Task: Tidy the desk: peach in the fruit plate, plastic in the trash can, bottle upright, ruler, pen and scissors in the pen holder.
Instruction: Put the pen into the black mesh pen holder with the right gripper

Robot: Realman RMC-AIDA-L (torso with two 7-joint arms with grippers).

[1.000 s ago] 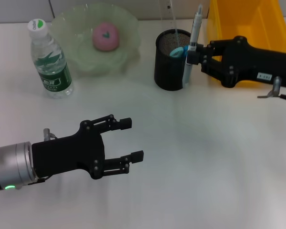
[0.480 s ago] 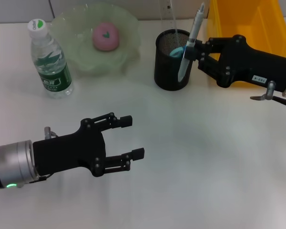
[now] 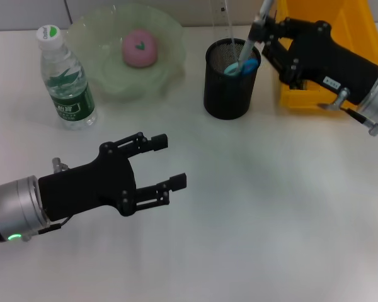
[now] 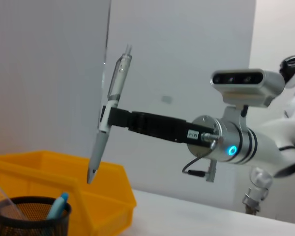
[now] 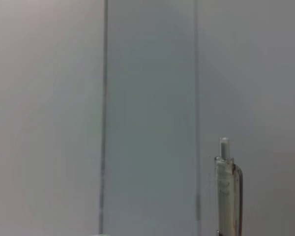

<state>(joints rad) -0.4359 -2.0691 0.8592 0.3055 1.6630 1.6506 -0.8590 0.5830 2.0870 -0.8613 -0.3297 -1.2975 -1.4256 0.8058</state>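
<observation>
My right gripper is shut on the grey pen and holds it tilted, tip down, over the black mesh pen holder. In the left wrist view the pen hangs with its tip a little above the holder's rim. A blue scissors handle and a clear ruler stand in the holder. The pink peach lies in the green fruit plate. The bottle stands upright at the left. My left gripper hovers open and holds nothing. The bottle is plastic.
A yellow bin stands to the right of the pen holder, under my right arm. The white desk stretches in front of both arms. The right wrist view shows only the pen's top against a grey wall.
My right gripper has lifted the pen from beside the holder and carried it back and up, so its tip now points into the holder's mouth. The left arm has barely shifted.
</observation>
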